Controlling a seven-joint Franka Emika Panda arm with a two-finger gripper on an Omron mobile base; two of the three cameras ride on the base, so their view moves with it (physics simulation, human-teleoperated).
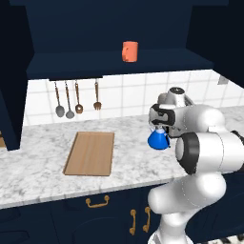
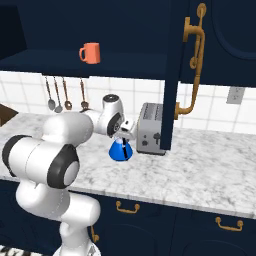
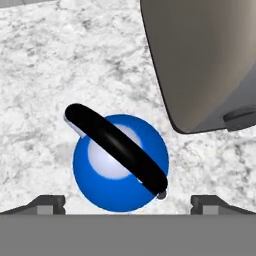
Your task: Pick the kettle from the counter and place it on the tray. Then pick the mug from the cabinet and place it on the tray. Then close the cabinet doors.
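The blue kettle [image 1: 158, 139] [image 2: 120, 150] stands on the marbled counter [image 1: 43, 143], right of the wooden tray [image 1: 90, 152]. My gripper [image 1: 161, 127] [image 2: 122, 136] hangs straight above it, open and holding nothing. From the hand view I look down on the kettle [image 3: 120, 167] and its black arched handle, which runs diagonally; the fingertips [image 3: 47, 204] stand wide on either side of the gripper [image 3: 129, 205]. The orange mug [image 1: 129, 51] [image 2: 90, 52] sits on the shelf of the navy cabinet [image 1: 119, 64]. One of the cabinet doors [image 2: 172, 75] stands open, edge-on, with a brass handle.
A silver toaster [image 2: 150, 128] [image 3: 200, 60] stands close to the kettle's right, under the open door. Several utensils [image 1: 76, 97] hang on the tiled wall behind the tray. Another open door panel [image 1: 9, 95] reaches down at the far left.
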